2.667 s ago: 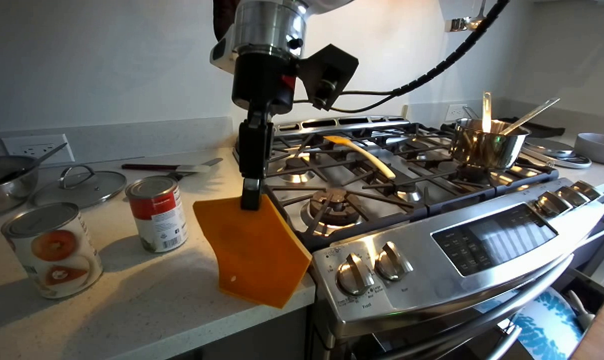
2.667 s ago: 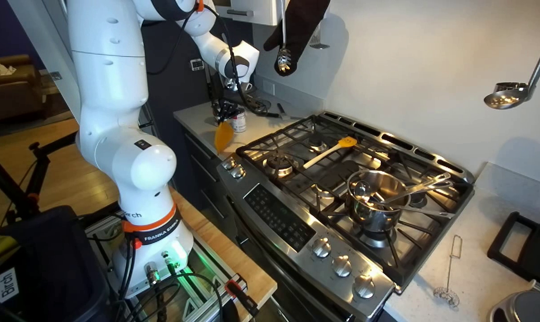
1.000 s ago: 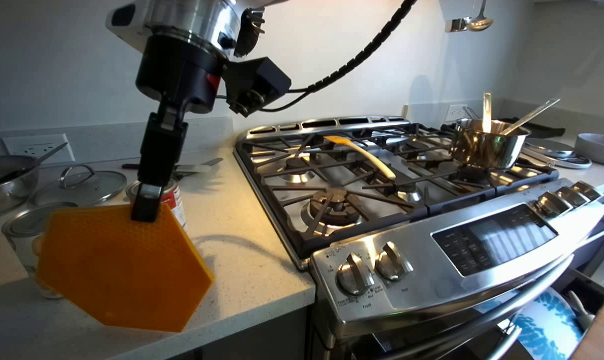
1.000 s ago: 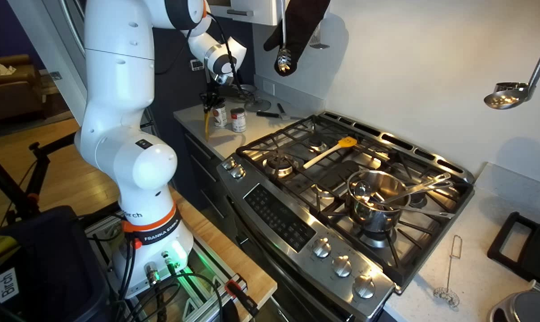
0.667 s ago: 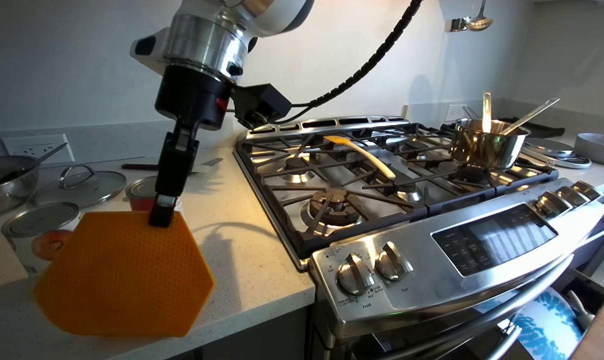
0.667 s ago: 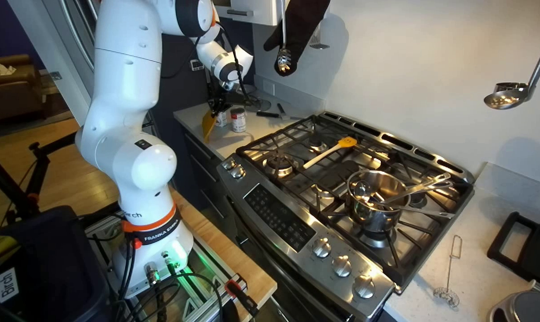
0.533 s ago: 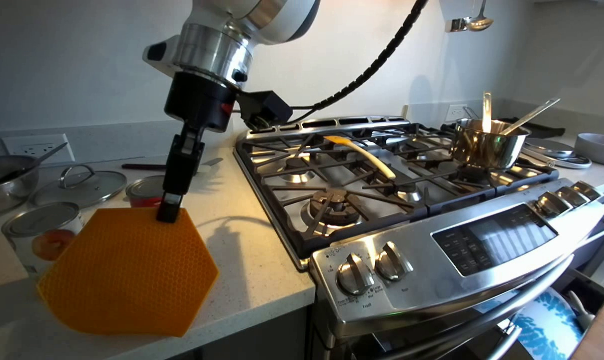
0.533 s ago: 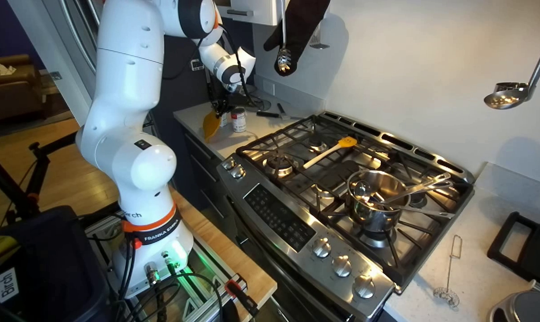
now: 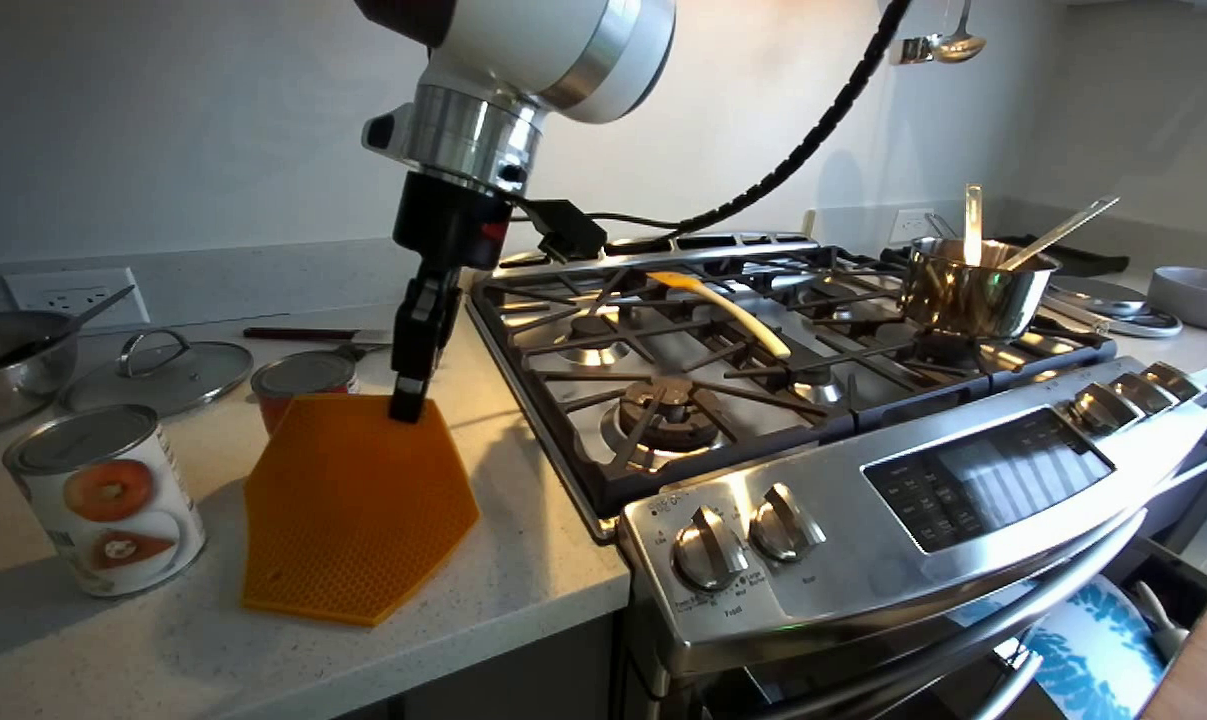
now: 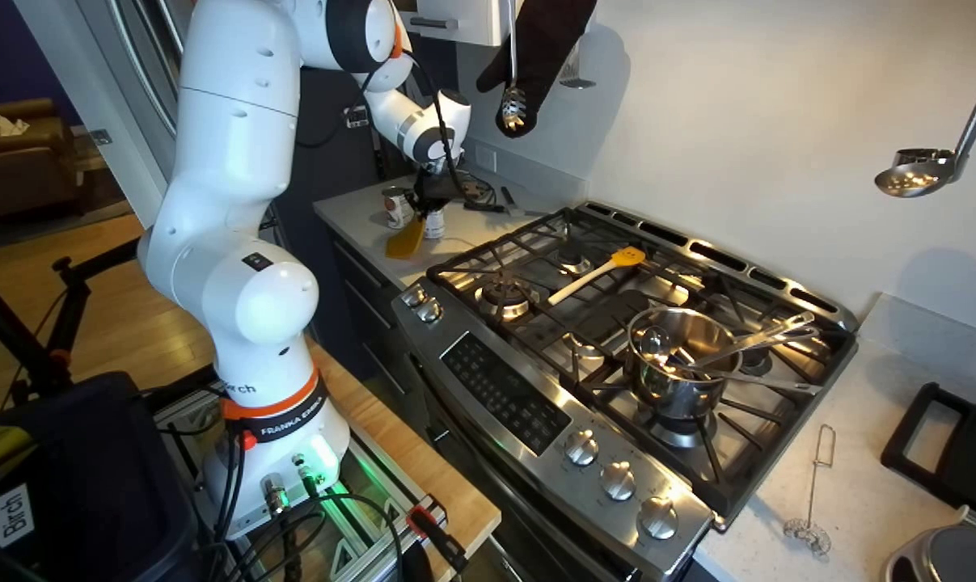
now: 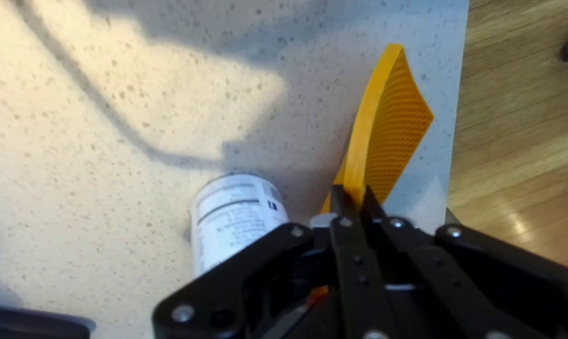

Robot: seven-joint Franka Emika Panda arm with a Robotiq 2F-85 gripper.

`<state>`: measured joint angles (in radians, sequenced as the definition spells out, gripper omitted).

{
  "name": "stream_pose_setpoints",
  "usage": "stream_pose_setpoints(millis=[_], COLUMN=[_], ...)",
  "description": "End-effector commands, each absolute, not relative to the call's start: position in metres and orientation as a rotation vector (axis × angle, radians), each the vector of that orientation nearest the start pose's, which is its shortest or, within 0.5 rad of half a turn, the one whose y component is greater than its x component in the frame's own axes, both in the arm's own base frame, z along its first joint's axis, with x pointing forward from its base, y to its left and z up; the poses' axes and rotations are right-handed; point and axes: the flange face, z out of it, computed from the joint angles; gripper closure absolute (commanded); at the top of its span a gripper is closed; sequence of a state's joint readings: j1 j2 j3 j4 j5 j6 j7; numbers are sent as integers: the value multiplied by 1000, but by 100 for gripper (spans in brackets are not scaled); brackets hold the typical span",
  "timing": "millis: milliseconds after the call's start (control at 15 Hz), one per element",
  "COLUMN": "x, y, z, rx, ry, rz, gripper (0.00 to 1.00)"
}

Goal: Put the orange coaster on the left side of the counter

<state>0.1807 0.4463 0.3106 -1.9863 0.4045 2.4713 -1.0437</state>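
My gripper (image 9: pixel 408 405) is shut on the upper edge of the orange coaster (image 9: pixel 353 510), a bright orange hexagonal mat with a honeycomb texture. The coaster hangs tilted and slightly bent over the counter (image 9: pixel 543 560), left of the stove. Its lower edge is close to the surface; I cannot tell if it touches. In an exterior view the coaster (image 10: pixel 405 241) shows small below the gripper (image 10: pixel 423 210). In the wrist view the fingertips (image 11: pixel 352 200) pinch the coaster (image 11: pixel 394 132) near the counter's edge (image 11: pixel 415 61).
A tomato-picture can (image 9: pixel 113 510) stands left of the coaster. A red-labelled can (image 9: pixel 303 378) stands behind it, partly hidden; it also shows in the wrist view (image 11: pixel 236 216). A glass lid (image 9: pixel 163 375), a pan (image 9: pixel 23 355) and a spatula lie behind. The stove (image 9: pixel 663 410) is to the right.
The gripper carried the coaster left from beside the stove, then back right and away from the camera in that exterior view. The coaster now leans more, and the tomato-picture can is uncovered.
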Motion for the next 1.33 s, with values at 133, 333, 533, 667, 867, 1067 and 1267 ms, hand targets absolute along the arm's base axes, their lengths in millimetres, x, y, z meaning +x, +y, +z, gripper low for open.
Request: stream_pose_setpoints(millis=[133, 333, 533, 667, 867, 1067, 1267], x=[527, 516, 516, 519, 524, 530, 538], y=[264, 267, 266, 267, 275, 286, 307], z=[229, 218, 218, 221, 232, 253, 280], rx=[-2452, -2431, -2431, -2445, -2438, -2447, -2410], ry=[-1366, -1293, -1285, -1307, -1362, -1461, -1623], rz=[65, 203, 218, 190, 146, 47, -145], gripper=[98, 98, 68, 54, 32, 10, 0])
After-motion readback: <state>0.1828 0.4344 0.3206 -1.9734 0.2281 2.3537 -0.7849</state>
